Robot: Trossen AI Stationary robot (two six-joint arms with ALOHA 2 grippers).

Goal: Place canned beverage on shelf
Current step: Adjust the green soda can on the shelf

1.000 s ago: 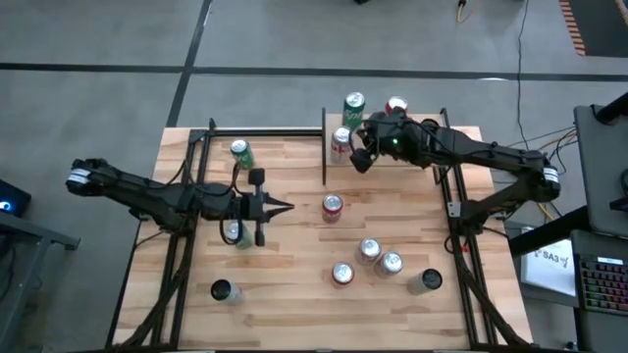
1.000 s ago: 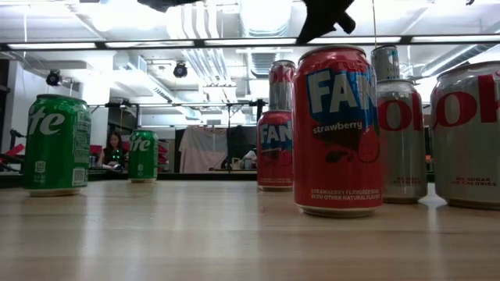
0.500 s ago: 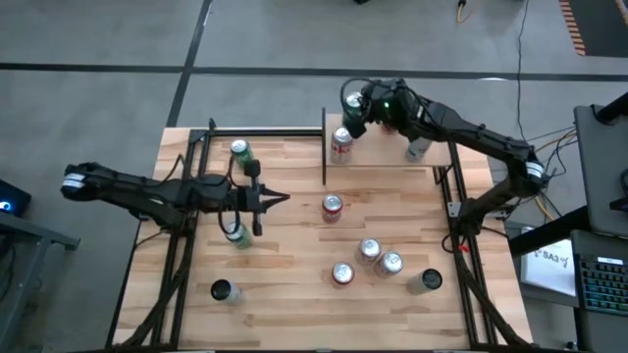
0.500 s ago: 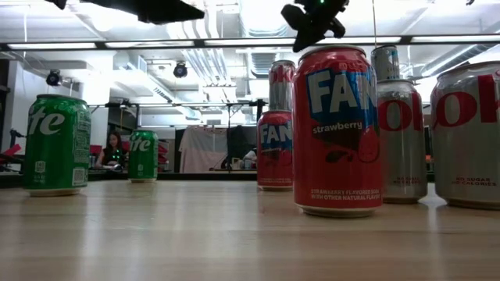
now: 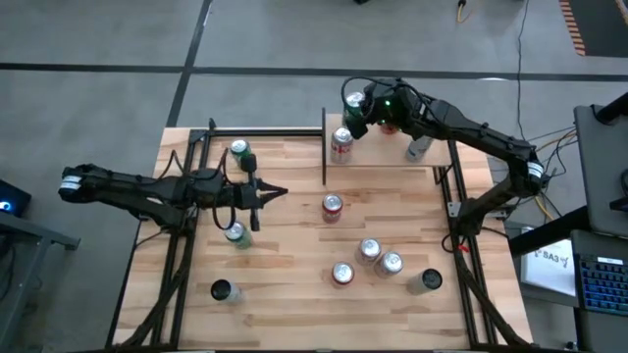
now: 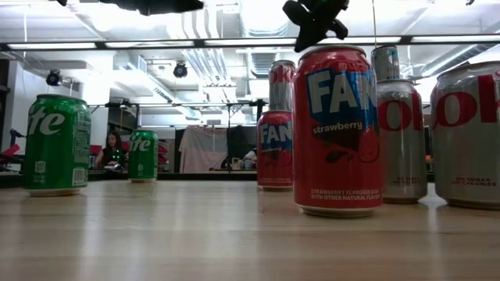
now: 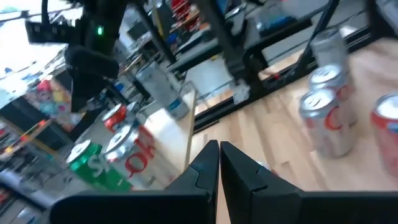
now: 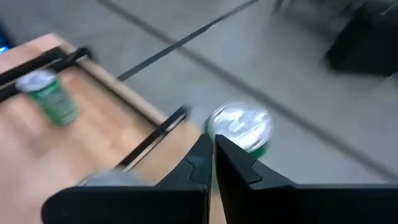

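Note:
The shelf (image 5: pixel 388 157), a small light wood board with black posts, stands at the table's far right. On it stand a green can (image 5: pixel 353 100), a red-and-silver can (image 5: pixel 340 141), a silver can (image 5: pixel 417 147) and a red can (image 5: pixel 394 104) half hidden by my right arm. My right gripper (image 5: pixel 352 125) hangs shut above the shelf's left end, near the green can's top (image 8: pixel 240 127), holding nothing. My left gripper (image 5: pixel 283 192) is shut and empty, pointing level toward the table's right, over the left half of the table.
Loose cans stand on the table: two green ones (image 5: pixel 240 152) (image 5: pixel 235 233) at the left, a red one (image 5: pixel 332 205) in the middle, several (image 5: pixel 369 249) at the near right, a dark one (image 5: pixel 223 290) near left. Black frame rails (image 5: pixel 182 245) run along both sides.
My right gripper has gone toward the table's far edge, from the shelf's near side to above its far left corner, rising a little and staying shut. My left gripper has drifted slightly toward the far edge and rolled a bit, uncovering more of the green can beneath it.

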